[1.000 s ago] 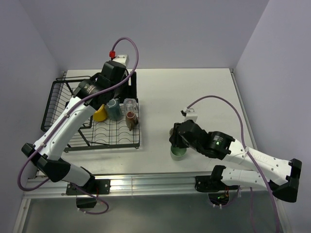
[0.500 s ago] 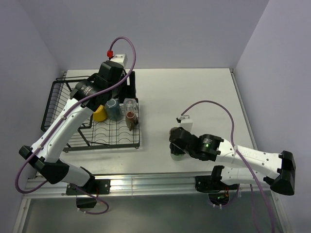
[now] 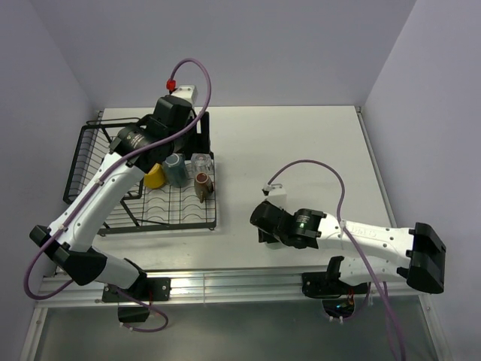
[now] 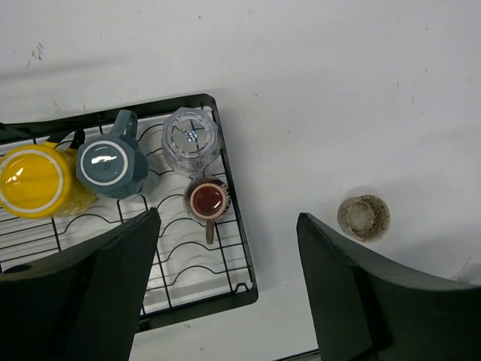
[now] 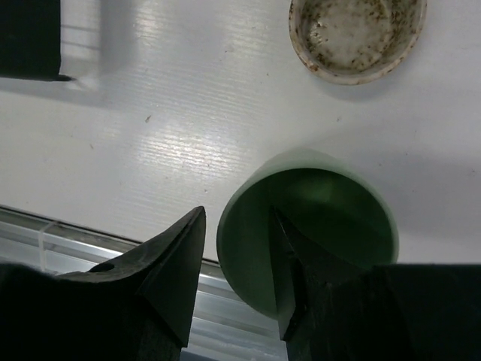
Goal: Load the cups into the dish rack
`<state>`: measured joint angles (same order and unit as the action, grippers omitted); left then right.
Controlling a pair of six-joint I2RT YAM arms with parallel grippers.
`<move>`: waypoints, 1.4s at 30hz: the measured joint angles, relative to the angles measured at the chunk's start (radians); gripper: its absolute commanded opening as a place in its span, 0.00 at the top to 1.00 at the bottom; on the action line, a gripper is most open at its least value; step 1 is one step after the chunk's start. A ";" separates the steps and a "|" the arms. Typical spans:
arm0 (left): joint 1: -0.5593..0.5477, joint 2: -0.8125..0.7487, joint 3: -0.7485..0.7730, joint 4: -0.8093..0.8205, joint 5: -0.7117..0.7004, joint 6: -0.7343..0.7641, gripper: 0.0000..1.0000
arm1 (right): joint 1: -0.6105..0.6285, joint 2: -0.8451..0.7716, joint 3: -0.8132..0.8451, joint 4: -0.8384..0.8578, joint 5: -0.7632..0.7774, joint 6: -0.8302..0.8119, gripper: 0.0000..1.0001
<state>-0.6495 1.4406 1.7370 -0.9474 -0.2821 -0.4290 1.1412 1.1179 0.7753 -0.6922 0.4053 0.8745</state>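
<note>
Right wrist view – the right jaws straddle the wall of the pale green tumbler (image 5: 323,218), one finger inside and one outside, near the tabletop (image 5: 188,113) edge. A speckled beige cup (image 5: 357,34) stands just beyond it. The left jaws hang wide apart, empty, over the dish rack (image 4: 197,307) – it holds a yellow mug (image 4: 34,180), grey mug (image 4: 105,162), clear glass (image 4: 190,139) and brown cup (image 4: 208,199).

cup (image 4: 364,217) right of rack (image 3: 173,210), tumbler (image 5: 308,226) seemingly nearer

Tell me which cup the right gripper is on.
The pale green tumbler: the right gripper straddles its rim. The speckled beige cup sits apart; four other cups sit in the dish rack.
</note>
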 measured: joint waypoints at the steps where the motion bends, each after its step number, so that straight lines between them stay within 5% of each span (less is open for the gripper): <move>1: 0.000 0.000 -0.001 0.000 0.000 0.000 0.20 | 0.000 0.012 0.000 0.005 0.000 0.000 0.57; 4: 0.000 -0.006 -0.013 0.003 0.000 0.000 0.20 | 0.000 0.054 0.000 0.016 0.002 -0.003 0.70; 5: 0.000 -0.006 -0.017 0.003 0.000 0.000 0.20 | 0.000 0.069 0.000 0.018 0.003 -0.007 0.88; 7: 0.000 -0.007 -0.024 0.005 0.000 0.000 0.20 | -0.001 0.088 0.002 0.024 0.012 -0.018 1.00; 14: 0.002 -0.044 -0.064 0.021 0.027 -0.002 0.19 | -0.104 0.048 0.018 0.033 -0.023 -0.071 1.00; 19: 0.027 -0.106 -0.095 0.092 0.188 -0.005 0.16 | -0.354 -0.071 0.101 0.121 -0.223 -0.146 1.00; 23: 0.073 -0.156 -0.139 0.191 0.380 -0.024 0.15 | -0.600 -0.121 0.163 0.307 -0.516 -0.154 1.00; 30: 0.093 -0.163 -0.219 0.379 0.639 -0.072 0.13 | -0.752 -0.034 0.164 0.722 -0.942 0.021 1.00; 42: 0.110 -0.161 -0.319 0.563 0.780 -0.118 0.13 | -0.794 0.077 0.033 1.412 -1.180 0.419 1.00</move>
<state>-0.5396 1.2800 1.4181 -0.3843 0.4976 -0.5472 0.3473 1.1954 0.8082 0.7200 -0.7750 1.2938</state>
